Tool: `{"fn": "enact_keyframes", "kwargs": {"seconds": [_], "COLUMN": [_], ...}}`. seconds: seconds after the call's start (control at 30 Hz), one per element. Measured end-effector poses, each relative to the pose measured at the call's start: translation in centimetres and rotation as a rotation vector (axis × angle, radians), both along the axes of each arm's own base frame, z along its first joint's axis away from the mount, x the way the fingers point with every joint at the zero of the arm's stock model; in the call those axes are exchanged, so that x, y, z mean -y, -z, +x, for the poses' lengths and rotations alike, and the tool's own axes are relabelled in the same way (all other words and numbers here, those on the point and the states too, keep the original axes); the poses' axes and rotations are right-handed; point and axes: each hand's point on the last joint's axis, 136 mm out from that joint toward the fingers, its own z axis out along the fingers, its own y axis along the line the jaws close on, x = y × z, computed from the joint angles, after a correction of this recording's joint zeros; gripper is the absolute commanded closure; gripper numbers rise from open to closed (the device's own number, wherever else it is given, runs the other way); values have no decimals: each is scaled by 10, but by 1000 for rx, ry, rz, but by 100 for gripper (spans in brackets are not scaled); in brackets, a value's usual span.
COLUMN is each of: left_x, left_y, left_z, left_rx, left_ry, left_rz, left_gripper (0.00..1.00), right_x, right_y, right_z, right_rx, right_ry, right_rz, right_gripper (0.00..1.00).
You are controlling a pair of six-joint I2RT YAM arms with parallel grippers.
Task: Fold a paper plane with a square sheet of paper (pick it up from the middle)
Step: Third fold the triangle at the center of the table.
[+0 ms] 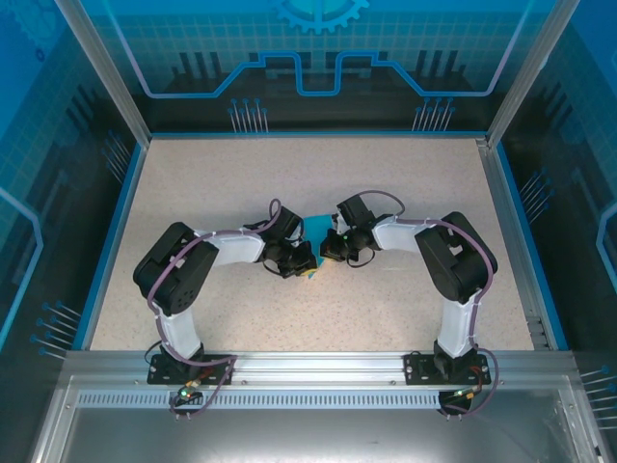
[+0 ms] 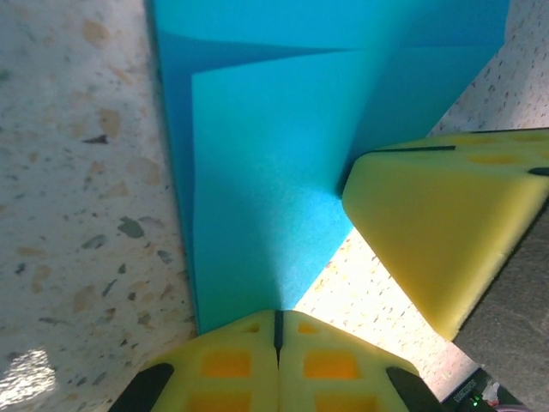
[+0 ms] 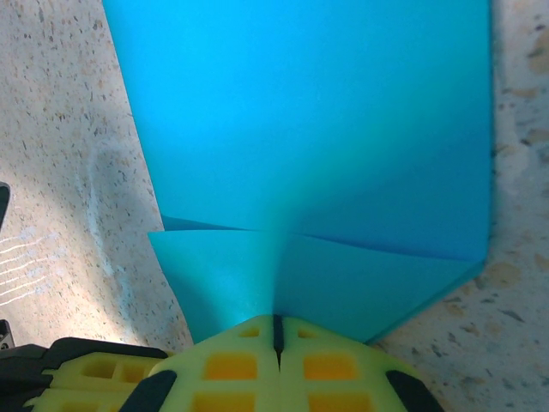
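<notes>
The workspace sits on a beige speckled stone-look tabletop [image 1: 318, 318] with a thin blue border strip [image 1: 108, 241] along its edges. Silver aluminium corner posts [image 1: 101, 68] hold translucent blue wall panels [image 1: 318, 58] printed with a grid, circuit lines and a gear graphic. A slotted aluminium rail [image 1: 318, 365] runs along the near edge, with a plain grey metal sheet [image 1: 308, 434] below it. Lighting is even and pretty bright.

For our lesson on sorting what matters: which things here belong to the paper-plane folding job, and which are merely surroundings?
Belong to the job:
partly folded turquoise paper
left gripper
right gripper

Just surroundings:
speckled table
blue enclosure panels
aluminium frame rail
</notes>
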Motion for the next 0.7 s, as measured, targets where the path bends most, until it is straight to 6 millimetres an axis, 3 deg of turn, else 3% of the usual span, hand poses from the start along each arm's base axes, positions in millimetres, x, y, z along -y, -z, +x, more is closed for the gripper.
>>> {"fn": "enact_keyframes", "kwargs": {"seconds": [0.4,0.7], "left_x": [-2,-12], "left_y": [2,1], "left_z": [-4,-20], "left_rx": [57,40], "left_ry": [43,98], "left_rz": [-10,29], "left_gripper": [95,95], "right_x": [1,0], "right_y": [1,1], "right_z": [0,-3], "right_rx": [-8,-21], "right_ry": [9,2], "right_rz": [5,12], "right_gripper": [100,100]}}
